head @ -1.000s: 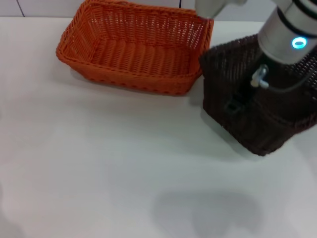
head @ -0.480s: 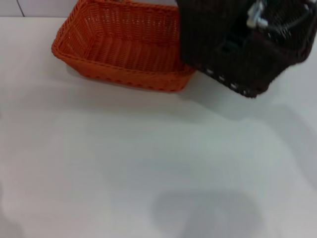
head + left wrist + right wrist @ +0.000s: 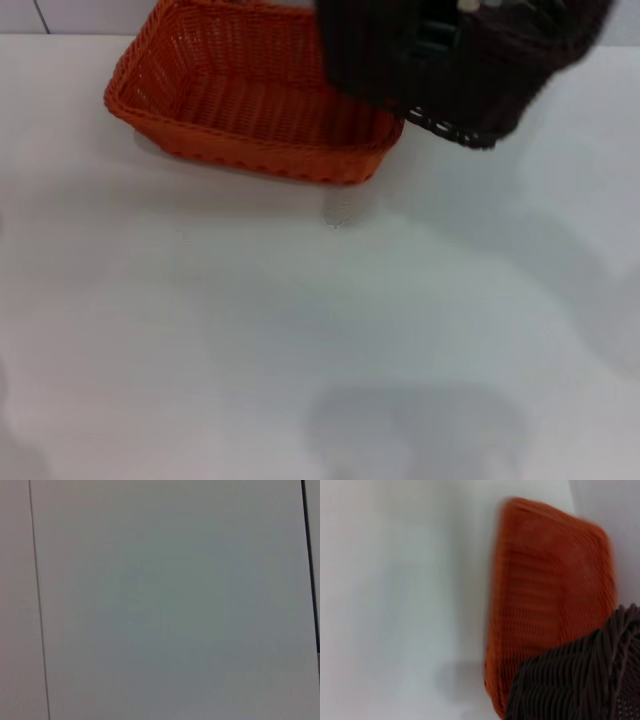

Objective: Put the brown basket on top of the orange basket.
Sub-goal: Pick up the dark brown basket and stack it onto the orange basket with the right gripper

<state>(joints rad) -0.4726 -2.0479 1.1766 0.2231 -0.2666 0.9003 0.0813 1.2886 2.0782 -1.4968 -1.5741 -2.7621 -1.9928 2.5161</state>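
Brown basket [image 3: 455, 65] up off the counter [image 3: 300, 330], carried in the air, tilted, its near corner hanging lowest. It overlaps the right end of the orange basket [image 3: 250, 105] as seen from the head view; whether the two touch I cannot tell, but the brown one looks clear above. The right wrist view shows the same: dark weave [image 3: 580, 680] in front, the orange basket [image 3: 545, 595] beyond and below it.

Orange basket sits flat on the counter, far side, left of centre, open side up, nothing in it that I can see.

Right end effector [image 3: 440, 35]: only a dark piece of it shows inside the brown basket at the top edge of the head view. By the way the basket hangs, it appears clamped on the basket's wall, though the fingers themselves are mostly hidden. Left end effector not in sight anywhere; its wrist camera sees only a blank pale surface.

Step in hand, as I judge it: the carry, brown basket part way across to its target. Not yet placed. Next move calls for shifting further left until the brown basket is centred over the orange one, levelling it out, then lowering so it nests or rests on the rim before release. The tilt is the thing to watch; a corner could catch the orange rim and push it.

Count: one brown basket, one orange basket, one end effector visible.
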